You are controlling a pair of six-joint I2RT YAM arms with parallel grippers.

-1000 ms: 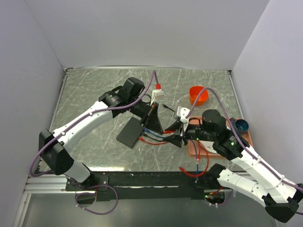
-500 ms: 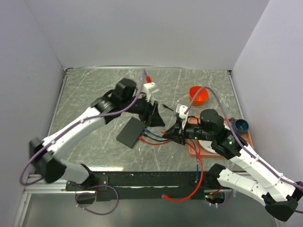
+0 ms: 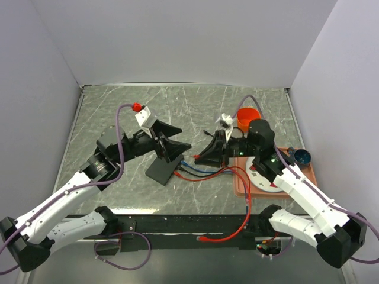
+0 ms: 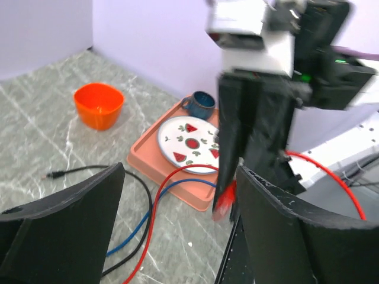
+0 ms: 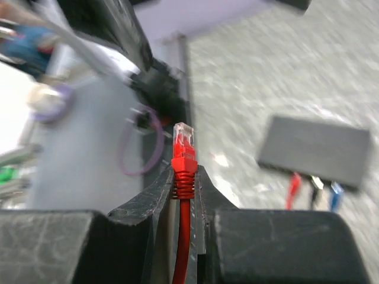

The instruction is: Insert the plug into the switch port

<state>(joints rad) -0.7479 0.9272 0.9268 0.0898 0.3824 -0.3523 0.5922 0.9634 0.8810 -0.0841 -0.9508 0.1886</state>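
The switch, a flat black box [image 3: 162,168], lies on the marble table in the top view. Its switch port side [image 5: 314,176] is blurred in the right wrist view, and red, black and blue cables are plugged in there. My right gripper [image 5: 185,177] is shut on the plug [image 5: 183,155], a red one with a clear tip pointing up, its red cable trailing down. That gripper [image 3: 203,157] hangs right of the switch. My left gripper [image 3: 177,137] is open above the switch's far end, nothing between its fingers; its wrist view looks at the held plug [image 4: 225,198].
A salmon-pink tray [image 3: 243,188] at the right carries a patterned plate [image 4: 192,141] and a blue mug [image 3: 302,157]. An orange bowl [image 3: 247,117] stands beyond the right gripper. Red, blue and black cables [image 3: 204,173] run across the table between switch and tray.
My left gripper has opened and its arm has drawn back toward the near left. My right gripper has shut on the red plug and shifted away from the near edge.
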